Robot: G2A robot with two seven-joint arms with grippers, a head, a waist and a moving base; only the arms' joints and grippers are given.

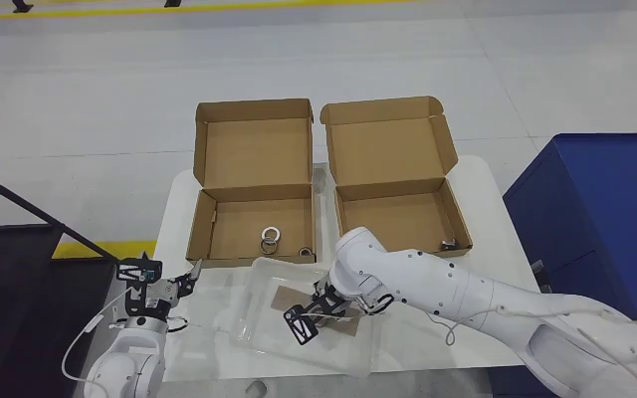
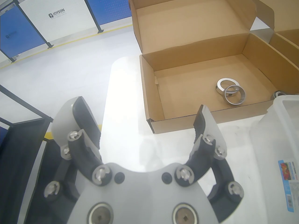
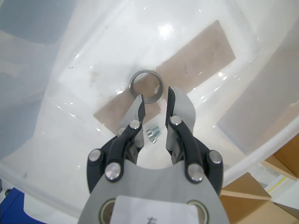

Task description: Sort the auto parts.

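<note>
A white table [image 1: 488, 199] is standing on a pale shop floor, with a blue cabinet [image 1: 587, 199] just beside its right end. Two open cardboard boxes are sitting side by side along the far edge, lids folded back. The left box [image 1: 254, 149] is holding two metal rings [image 2: 234, 100], one leaning on the other, and a small dark bearing [image 2: 276, 93] is lying in its near right corner. The right box [image 1: 388, 144] is holding one small part [image 1: 450, 244] in its near right corner.

A clear plastic tub [image 1: 261, 318] is resting on the near side of the table, just in front of the left box. The right gripper [image 3: 155, 93] is reaching down inside it with its fingers standing apart and gripping nothing. A grey metal ring [image 3: 135, 80] is lying flat on a brown cardboard sheet [image 3: 203, 54] at the tub's bottom, just at the fingertips, with one tip overlapping the ring's near rim. Whether it is touching the ring cannot be told. Two small silver bolts [image 3: 153, 133] are lying together on the tub floor, showing in the gap between the fingers.

The left gripper [image 2: 140, 103] is hovering over the table's near left corner, well apart from the tub's parts, its fingers spread wide and holding nothing.
</note>
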